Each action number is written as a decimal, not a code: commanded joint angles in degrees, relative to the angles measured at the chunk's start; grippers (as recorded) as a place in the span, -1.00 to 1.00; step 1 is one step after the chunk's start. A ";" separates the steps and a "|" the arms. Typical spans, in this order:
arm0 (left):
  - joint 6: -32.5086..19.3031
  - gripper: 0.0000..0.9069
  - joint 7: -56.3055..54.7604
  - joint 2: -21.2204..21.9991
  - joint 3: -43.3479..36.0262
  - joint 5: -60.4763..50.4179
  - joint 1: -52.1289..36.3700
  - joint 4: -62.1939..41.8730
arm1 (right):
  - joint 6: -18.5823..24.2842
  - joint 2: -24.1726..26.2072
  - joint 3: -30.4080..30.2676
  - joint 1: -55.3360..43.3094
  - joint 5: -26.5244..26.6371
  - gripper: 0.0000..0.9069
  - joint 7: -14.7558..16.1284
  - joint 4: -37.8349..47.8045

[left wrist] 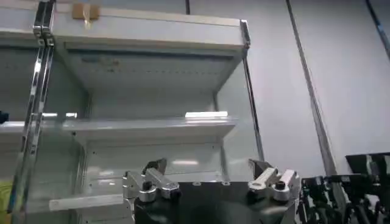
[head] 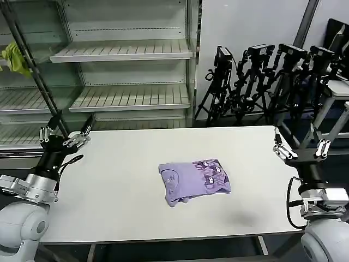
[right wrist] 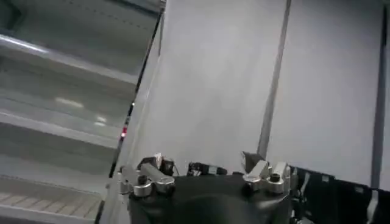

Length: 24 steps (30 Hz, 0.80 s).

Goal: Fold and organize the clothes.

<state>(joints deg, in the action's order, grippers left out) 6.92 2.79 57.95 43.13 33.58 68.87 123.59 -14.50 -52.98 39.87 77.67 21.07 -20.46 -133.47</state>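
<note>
T-shirt (head: 193,181): light purple, lavender; a darker purple cartoon print with white patches is seen on its upper right part. Table (head: 120,185): plain off-white, no pattern. Left gripper (head: 64,138): black body, silver-grey fingers (left wrist: 148,181). Right gripper (head: 301,149): same black and silver scheme, fingers (right wrist: 265,174) pale metal. Arm housings are finished in light grey with black cables. Shelving (head: 125,71): white slatted shelves, pale grey uprights; a dark diagonal bar is crossed in front. Cloth (head: 15,59) on the shelf: yellow-green, unpatterned. Tripods (head: 262,82): black throughout. Wall behind is painted plain light grey, with darker vertical seams.
</note>
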 commanded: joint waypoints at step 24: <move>-0.56 1.00 0.41 -0.04 0.21 -0.16 0.55 0.22 | 1.70 -2.02 2.07 1.54 -1.90 1.00 0.70 -0.62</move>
<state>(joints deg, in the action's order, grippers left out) 6.43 3.17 57.91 43.41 33.45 69.34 123.75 -12.99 -54.81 41.64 79.05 19.48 -19.75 -134.21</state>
